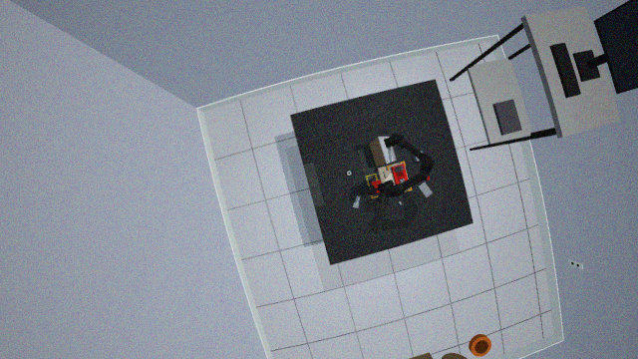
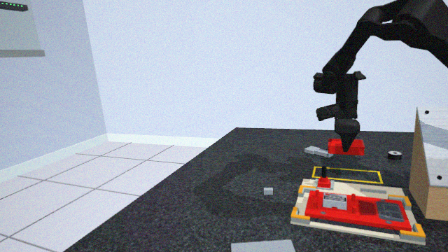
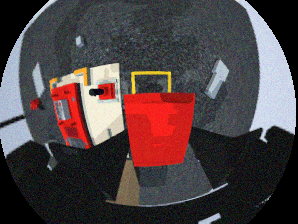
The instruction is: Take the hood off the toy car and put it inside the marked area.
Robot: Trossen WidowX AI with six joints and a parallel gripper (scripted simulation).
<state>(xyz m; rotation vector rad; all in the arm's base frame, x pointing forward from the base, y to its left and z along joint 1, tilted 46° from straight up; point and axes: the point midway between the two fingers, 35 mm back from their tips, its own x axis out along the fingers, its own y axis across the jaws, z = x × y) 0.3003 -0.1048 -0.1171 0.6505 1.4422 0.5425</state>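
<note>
The red hood (image 1: 376, 184) (image 2: 356, 147) (image 3: 159, 130) hangs in the air, level, between the fingers of my gripper (image 2: 346, 150), which is shut on it. The marked area, a yellow outline (image 2: 381, 177) (image 3: 151, 73), lies on the table below. The hood overlaps this outline in the top view and hides its near part in the wrist view. The red toy car (image 1: 400, 173) (image 2: 367, 219) (image 3: 70, 120) sits without its hood on a cream base with orange corners, beside the marked area. The hood is clear of the car.
A red piece with a black peg (image 2: 324, 181) (image 3: 106, 91) stands on the base beside the car. A wooden box (image 1: 378, 152) (image 2: 421, 175) stands beyond the base. A grey bracket (image 2: 316, 151) (image 3: 217, 79), a small grey block (image 2: 268, 191) (image 3: 79, 41) and a ring (image 2: 395, 155) lie on the table.
</note>
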